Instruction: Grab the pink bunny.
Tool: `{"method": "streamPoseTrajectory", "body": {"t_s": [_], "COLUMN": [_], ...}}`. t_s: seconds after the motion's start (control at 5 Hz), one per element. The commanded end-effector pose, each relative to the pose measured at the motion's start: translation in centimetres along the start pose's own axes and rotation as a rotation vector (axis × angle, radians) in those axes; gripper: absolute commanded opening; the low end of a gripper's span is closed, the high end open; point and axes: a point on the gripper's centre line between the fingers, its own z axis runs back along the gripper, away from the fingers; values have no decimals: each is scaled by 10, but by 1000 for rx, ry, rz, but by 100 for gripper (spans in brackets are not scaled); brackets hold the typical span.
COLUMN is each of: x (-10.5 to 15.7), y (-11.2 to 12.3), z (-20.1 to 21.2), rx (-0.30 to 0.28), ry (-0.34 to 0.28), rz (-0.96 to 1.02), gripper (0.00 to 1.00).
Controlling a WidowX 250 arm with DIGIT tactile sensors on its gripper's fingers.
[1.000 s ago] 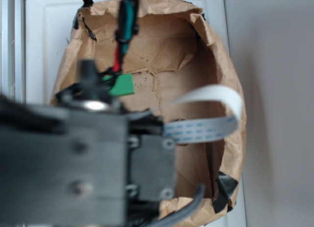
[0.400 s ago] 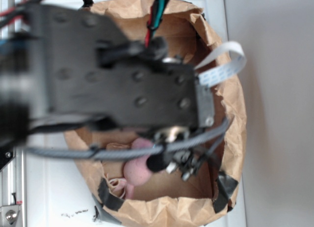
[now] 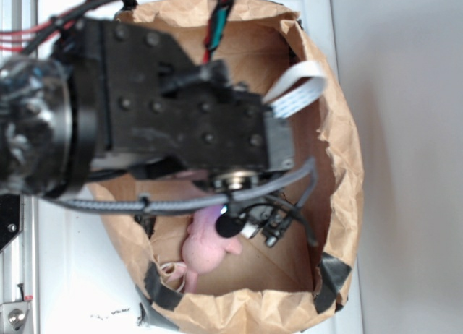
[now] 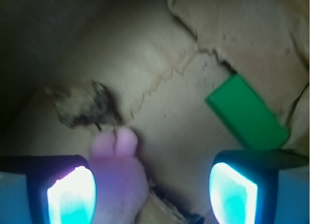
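We log the hand [image 4: 152,185]: spread wide, holding nothing, shifted upper-left since earlier. One pink bunny [image 4: 116,173] beside its left finger [image 4: 68,190]; one brown lump [image 4: 85,105]; one green block [image 4: 247,112]; one paper bag [image 3: 340,168].

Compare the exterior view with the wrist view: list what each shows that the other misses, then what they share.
Only the exterior view shows the robot arm, its white ribbon cable, the paper bag's rim and the black tape on it. Only the wrist view shows the green block, the lumpy brown object and the glowing fingertips of the open pincer, with the bunny beside the left-hand one. Both show the pink bunny and the brown paper floor of the bag.
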Motion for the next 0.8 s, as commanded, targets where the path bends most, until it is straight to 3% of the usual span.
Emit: {"method": "streamPoseTrajectory", "body": {"t_s": [0.0,0.4,0.6], "x": [-50,-51,-41], "y": [-13,-33,-36], "z": [9,9,-5], "rx": [-66,-103,-61], "ry": [47,15,2], "rz": [-49,-43,-28], "gripper": [100,100,100]}}
